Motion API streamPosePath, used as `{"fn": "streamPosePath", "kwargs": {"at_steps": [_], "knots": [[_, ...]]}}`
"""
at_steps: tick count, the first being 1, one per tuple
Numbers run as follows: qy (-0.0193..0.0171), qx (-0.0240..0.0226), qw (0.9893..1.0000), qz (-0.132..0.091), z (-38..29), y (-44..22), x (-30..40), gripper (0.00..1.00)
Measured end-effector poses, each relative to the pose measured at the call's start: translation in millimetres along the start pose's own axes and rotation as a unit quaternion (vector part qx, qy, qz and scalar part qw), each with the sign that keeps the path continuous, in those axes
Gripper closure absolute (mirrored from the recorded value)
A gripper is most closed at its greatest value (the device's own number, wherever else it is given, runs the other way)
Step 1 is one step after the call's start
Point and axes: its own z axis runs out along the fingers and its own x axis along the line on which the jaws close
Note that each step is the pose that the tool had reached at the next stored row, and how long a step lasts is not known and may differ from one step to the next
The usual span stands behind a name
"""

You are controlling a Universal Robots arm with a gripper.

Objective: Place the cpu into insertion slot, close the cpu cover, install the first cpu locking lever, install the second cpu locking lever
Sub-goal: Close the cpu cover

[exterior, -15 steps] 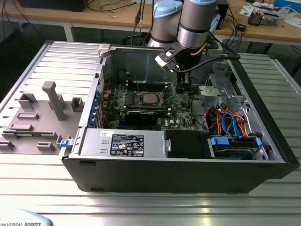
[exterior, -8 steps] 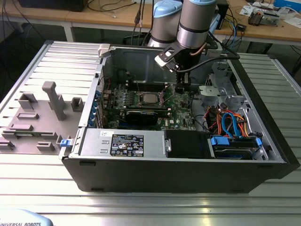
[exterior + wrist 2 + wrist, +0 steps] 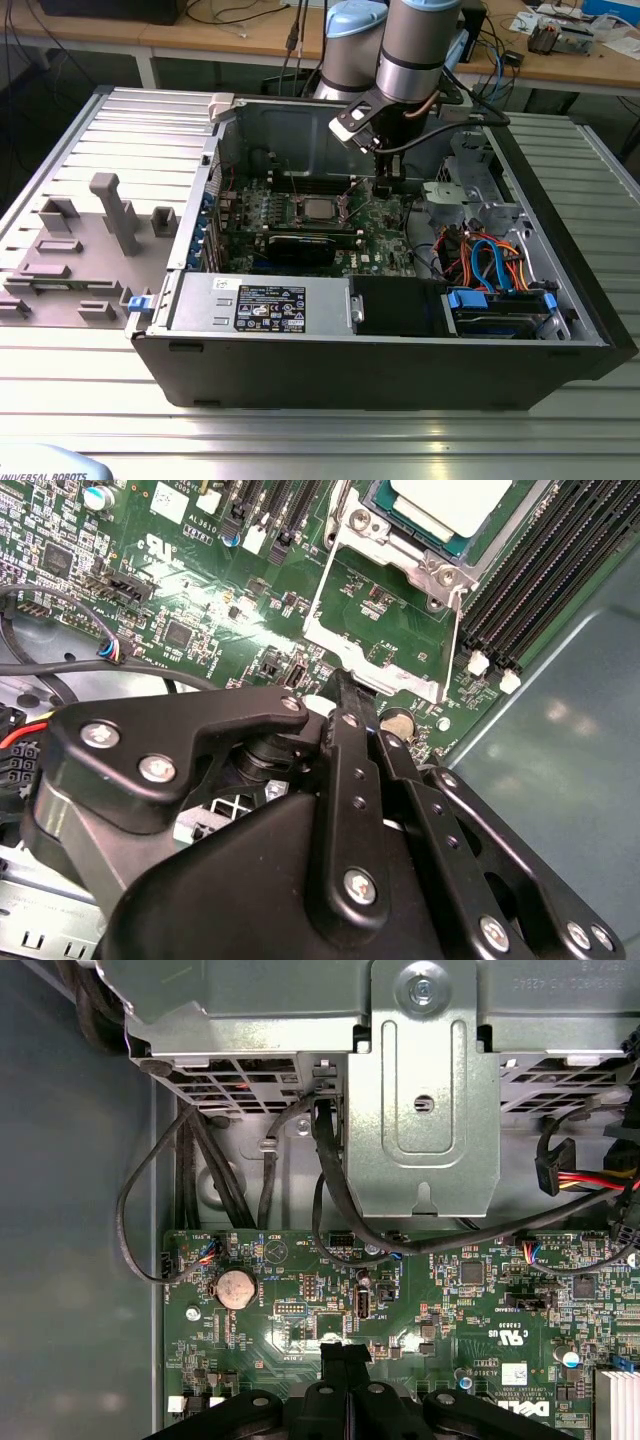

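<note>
One black gripper hangs on the arm inside the open dark-grey metal computer case in the exterior view. The small square cpu with the dull silver top lies on the green motherboard, near the fingers, toward the exterior view's left.

Second wrist view: the black fingers are pressed together. Their tip is right at the edge of the thin silvery cpu cover frame, which is flipped open. Can't tell if they touch. Beyond it the cpu sits in the bright-edged square insertion slot.

First wrist view: the fingers are shut with just a seam between them, pinching nothing, and there's a round silver coin battery nearby.
</note>
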Motion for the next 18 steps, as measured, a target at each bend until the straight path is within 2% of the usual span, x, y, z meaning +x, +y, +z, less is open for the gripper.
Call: {"fn": "streamPosePath", "kwargs": {"at_steps": [7, 14, 18], "knots": [[0.0000, 0.0000, 1.0000, 0.000, 0.1, -0.2, 0.0, 0.89], [0.0000, 0.0000, 1.0000, 0.000, 0.2, -3.9, 0.0, 0.89], [0.0000, 0.0000, 1.0000, 0.000, 0.2, -8.5, 0.0, 0.89]]}}
